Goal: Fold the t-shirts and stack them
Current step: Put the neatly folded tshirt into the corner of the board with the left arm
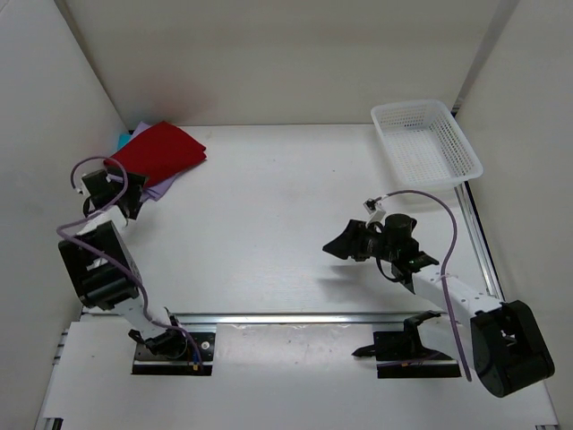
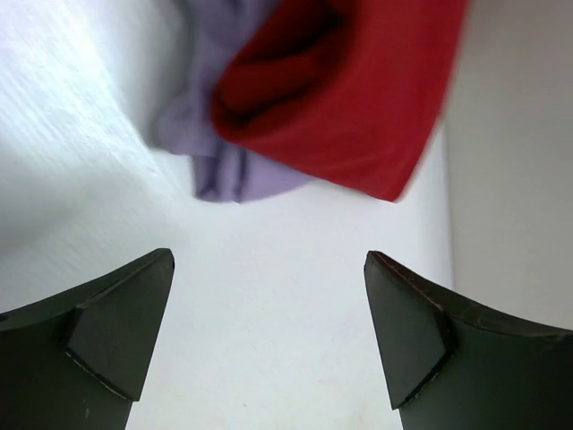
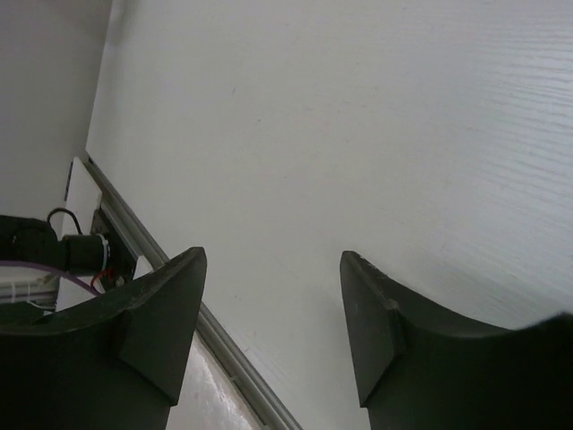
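The red t-shirt (image 1: 159,150) lies atop the lavender t-shirt (image 1: 159,189), with the teal t-shirt (image 1: 123,140) peeking out behind, at the table's (image 1: 269,197) ten o'clock corner. Just at the stack's seven o'clock, the left gripper (image 2: 269,278) is spread and holds nothing. The right gripper (image 3: 273,269) is spread above the table toward four o'clock.

White-and-black arms (image 1: 448,291) with purple cables (image 1: 455,231); gripper fingers (image 2: 107,331) black

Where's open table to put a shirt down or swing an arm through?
Free: the wide middle of the table, from the far-left corner across to the basket and down to the rail. Crowded: far-left corner, red t-shirt over lavender t-shirt, teal t-shirt peeking out behind, left gripper open just in front. The right gripper, open, hangs over the mid-right.
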You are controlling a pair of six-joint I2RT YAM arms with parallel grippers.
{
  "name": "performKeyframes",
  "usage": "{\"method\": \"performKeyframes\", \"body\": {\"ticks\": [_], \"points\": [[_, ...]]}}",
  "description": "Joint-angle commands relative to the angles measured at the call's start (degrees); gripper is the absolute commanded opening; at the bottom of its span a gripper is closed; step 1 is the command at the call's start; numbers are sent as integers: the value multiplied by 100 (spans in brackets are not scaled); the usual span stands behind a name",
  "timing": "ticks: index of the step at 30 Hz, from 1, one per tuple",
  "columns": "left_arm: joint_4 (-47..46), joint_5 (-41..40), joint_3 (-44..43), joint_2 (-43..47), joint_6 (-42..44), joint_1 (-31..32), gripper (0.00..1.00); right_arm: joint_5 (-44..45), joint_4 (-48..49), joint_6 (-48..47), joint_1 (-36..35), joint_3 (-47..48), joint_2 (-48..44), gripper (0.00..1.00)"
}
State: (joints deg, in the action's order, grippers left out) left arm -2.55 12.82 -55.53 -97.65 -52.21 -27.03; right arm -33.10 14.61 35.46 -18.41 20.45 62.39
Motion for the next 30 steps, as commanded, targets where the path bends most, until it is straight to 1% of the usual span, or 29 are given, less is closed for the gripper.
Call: {"method": "performKeyframes", "body": {"ticks": [1,2,3,4,5,6,7,8,9,10,12,13,15,16,17,19,20,22,26,28,30], "points": [[-238,-359,242,1132,-26,83,99,207,174,-119,-154,-128,-262,61],[-246,-307,305,1212,-9,136,99,321,78,-145,-197,-155,-376,69],[-281,-315,506,1396,17,154,98,400,7,-188,-215,-164,-446,74],[-290,-263,586,1571,44,310,99,653,-167,-206,-276,-199,-473,77],[-255,-271,752,1634,148,512,98,847,-334,-241,-364,-147,-491,58],[-238,-228,867,1783,341,801,99,1110,-501,-294,-434,-138,-561,50],[-90,-262,920,1862,456,987,98,1235,-573,-320,-539,-129,-622,40],[34,-332,912,1924,692,1424,99,1462,-626,-364,-601,-137,-649,62],[244,-367,903,1942,929,1898,99,1586,-696,-391,-715,-146,-667,99],[246,-507,938,2012,1010,2112,98,1640,-696,-426,-812,-155,-649,99],[658,-631,1026,2082,1352,3093,99,1719,-653,-470,-918,-216,-658,99],[833,-666,1061,2126,1406,3289,98,1711,-661,-453,-944,-243,-658,99],[992,-754,1184,2223,1633,4008,98,1746,-426,-435,-988,-392,-693,99],[1106,-833,1333,2345,1635,4117,98,1746,-398,-444,-971,-514,-684,99],[1107,-955,1377,2538,1652,4527,99,1720,-267,-426,-962,-594,-710,99],[1090,-1192,1911,2854,1679,5169,99,1728,-47,-452,-927,-717,-737,99],[1055,-1255,2149,3065,1679,5277,98,1737,-64,-470,-892,-787,-720,100],[923,-1115,2571,3382,1600,5444,99,1772,32,-531,-848,-866,-702,99],[835,-660,3117,3840,1608,5261,99,1755,261,-523,-796,-1060,-562,99],[791,-640,3180,4007,1643,5190,99,1746,270,-549,-778,-1000,-491,99],[948,-545,3032,4052,1713,5041,98,1763,279,-549,-813,-1016,-403,99]]}}
